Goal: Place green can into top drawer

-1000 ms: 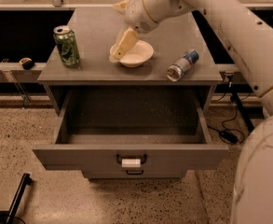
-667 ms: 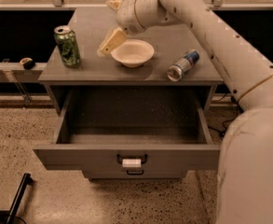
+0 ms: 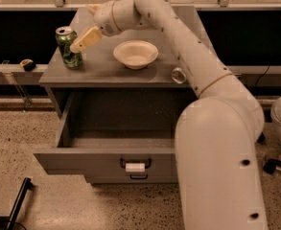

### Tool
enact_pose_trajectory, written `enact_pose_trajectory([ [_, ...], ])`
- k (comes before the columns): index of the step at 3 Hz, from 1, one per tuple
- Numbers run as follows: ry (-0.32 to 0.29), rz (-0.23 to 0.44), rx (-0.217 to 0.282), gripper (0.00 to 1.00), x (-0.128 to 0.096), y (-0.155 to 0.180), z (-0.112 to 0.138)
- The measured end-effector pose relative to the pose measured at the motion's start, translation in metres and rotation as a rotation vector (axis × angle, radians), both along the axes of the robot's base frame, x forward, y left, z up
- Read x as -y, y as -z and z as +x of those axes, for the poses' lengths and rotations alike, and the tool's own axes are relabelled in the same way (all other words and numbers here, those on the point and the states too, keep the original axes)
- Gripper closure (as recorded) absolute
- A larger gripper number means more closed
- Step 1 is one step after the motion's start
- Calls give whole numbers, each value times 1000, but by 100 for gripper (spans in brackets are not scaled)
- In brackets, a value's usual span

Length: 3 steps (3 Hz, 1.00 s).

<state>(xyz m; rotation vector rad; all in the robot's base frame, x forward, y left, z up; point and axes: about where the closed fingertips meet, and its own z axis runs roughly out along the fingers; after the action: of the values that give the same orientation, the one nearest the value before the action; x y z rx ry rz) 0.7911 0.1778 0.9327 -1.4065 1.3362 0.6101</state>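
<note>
While the green can stands upright near the front left corner of the surface, the end effector hangs right beside it. Its fingers are spread wide and holding nothing; the lower finger points down at the can's right side, close to the can, and whether it touches I can't tell. The other finger shows only as a tan tip up behind the wrist.

So this looks like the approach to the grasp, with nothing lifted yet. To do it well, the open jaws need to straddle the can squarely at mid-height before closing. A glancing finger could tip it or shove it leftwards, and the left edge of the surface is very near, with a drop to the floor beyond.

On the right there's more room. The white bowl sits well apart from the can, mid-surface, though a carry straight back toward the drawer would pass near its rim.

The top drawer is pulled out wide below the front edge, and the part of its inside not hidden by the arm shows nothing in it. The can must clear the surface's front lip, then go down behind the drawer's front wall. The big arm covers the drawer's right side, so the left and middle look the safer landing spot.
</note>
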Motion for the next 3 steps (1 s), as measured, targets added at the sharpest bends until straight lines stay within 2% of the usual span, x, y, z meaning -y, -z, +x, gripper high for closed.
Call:
enact_pose_trajectory([
  [1,-63,8,-93,0,-29,11,-15],
  [2,-99,9,-166,0,-43,23,-30],
  [3,-140,17,-211,15,-54,33,-41],
])
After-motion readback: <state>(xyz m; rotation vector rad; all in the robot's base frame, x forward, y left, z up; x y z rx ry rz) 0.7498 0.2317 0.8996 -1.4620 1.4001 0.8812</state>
